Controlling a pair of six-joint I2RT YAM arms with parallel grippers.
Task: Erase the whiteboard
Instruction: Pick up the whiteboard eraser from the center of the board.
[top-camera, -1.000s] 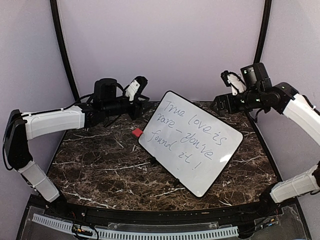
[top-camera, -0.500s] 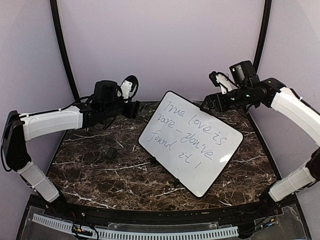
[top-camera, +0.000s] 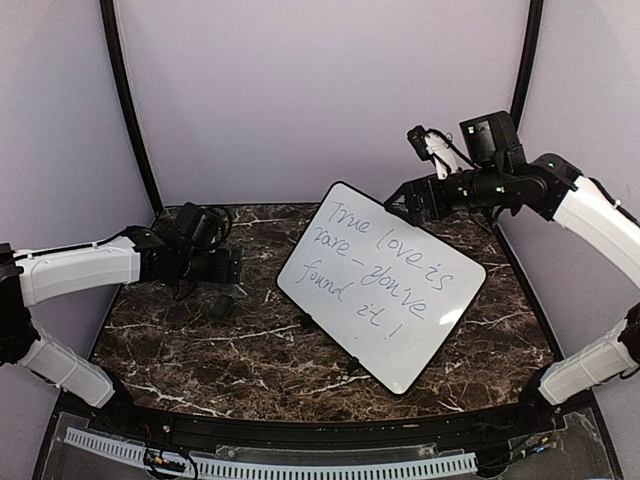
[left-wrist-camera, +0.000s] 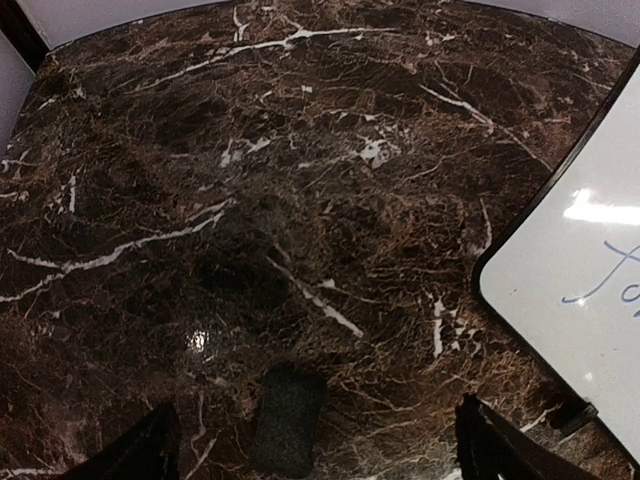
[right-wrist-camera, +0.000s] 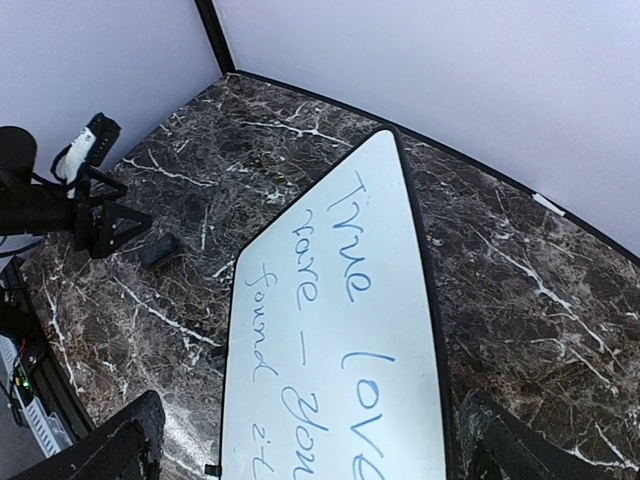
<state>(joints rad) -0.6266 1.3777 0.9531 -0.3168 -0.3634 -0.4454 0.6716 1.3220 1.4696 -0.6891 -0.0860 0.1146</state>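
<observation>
The whiteboard (top-camera: 380, 285) lies at an angle on the marble table, with blue-grey handwriting across it. It also shows in the left wrist view, the whiteboard (left-wrist-camera: 580, 290), and in the right wrist view, the whiteboard (right-wrist-camera: 340, 330). A small dark eraser block (top-camera: 221, 305) lies on the table left of the board. My left gripper (top-camera: 232, 266) hangs low just behind it, open and holding nothing. In its own view the eraser block (left-wrist-camera: 288, 418) sits between the spread fingers of the left gripper (left-wrist-camera: 315, 455). My right gripper (top-camera: 405, 205) hovers open above the board's far edge, and its own view shows the right gripper (right-wrist-camera: 320, 450) with nothing in it.
The dark marble tabletop (top-camera: 250, 350) is ringed by a black frame and lilac walls. From the right wrist I see the left gripper (right-wrist-camera: 100, 215) and the eraser block (right-wrist-camera: 158, 250) near the table's left side.
My left gripper opened and let go of the red block, which dropped to the table and lies dark side up. The left arm sank low. The right arm moved left over the board's far edge.
</observation>
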